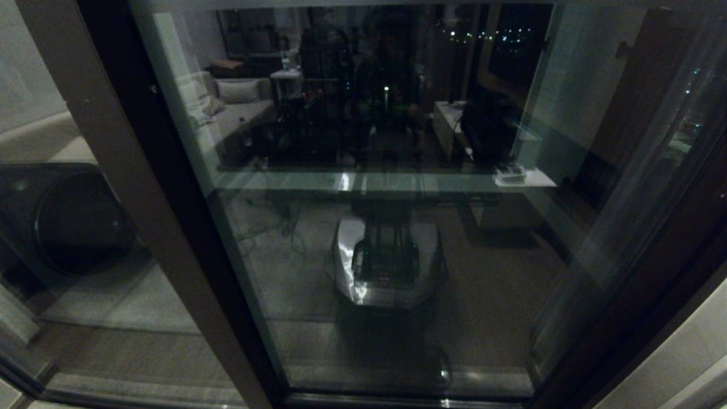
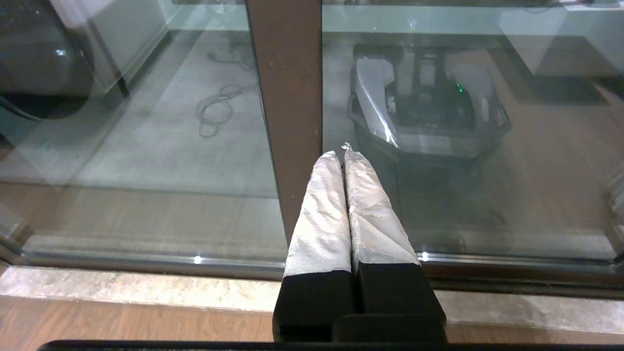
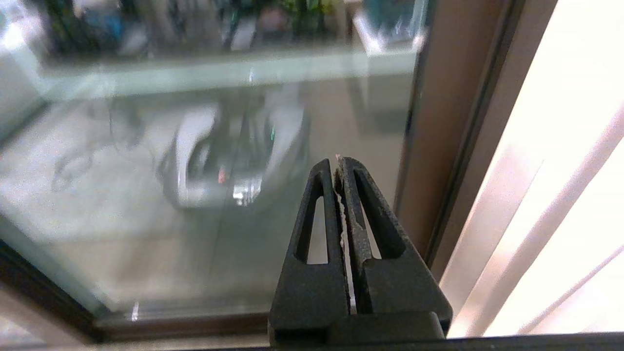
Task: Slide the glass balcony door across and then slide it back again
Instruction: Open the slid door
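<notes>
A: Closest in, the left gripper (image 2: 343, 152) sits low over the sill (image 2: 146, 287), its wrapped fingers (image 2: 321, 214) pressed flat together, clenched on nothing.

B: And the right gripper (image 3: 338, 163)?

A: Same story. Black ribbed fingers (image 3: 363, 214) closed tight, empty, tips aimed at the glass near the right-hand stile (image 3: 434, 122). Neither touches anything. To my eye, the right arm is already on the move.

B: So where is the door (image 1: 397, 227)?

A: Straight ahead, filling the head view. It looks closed: its right stile runs down beside the pale wall (image 3: 560, 170) with no gap showing. Its left edge meets the brown post (image 2: 287, 97) that the left gripper points at.

B: Handle?

A: I can't pick out the slot in any view. My guess is the right arm is better placed for that right stile, but that's a judgement.

B: What do the views give separately?

A: The head view shows the whole pane, no grippers at all. Only the wrist views show them, but all three views show the track at the bottom (image 2: 487, 273). All three views show a cable (image 2: 214, 109) lying on the floor beyond the glass. Farthest off, the pane mirrors the robot's base (image 1: 386, 261) and a lit room with a sofa (image 1: 238, 108).

B: Progress?

A: Only the right arm's move begun, I'd say; the first slide is all ahead.
</notes>
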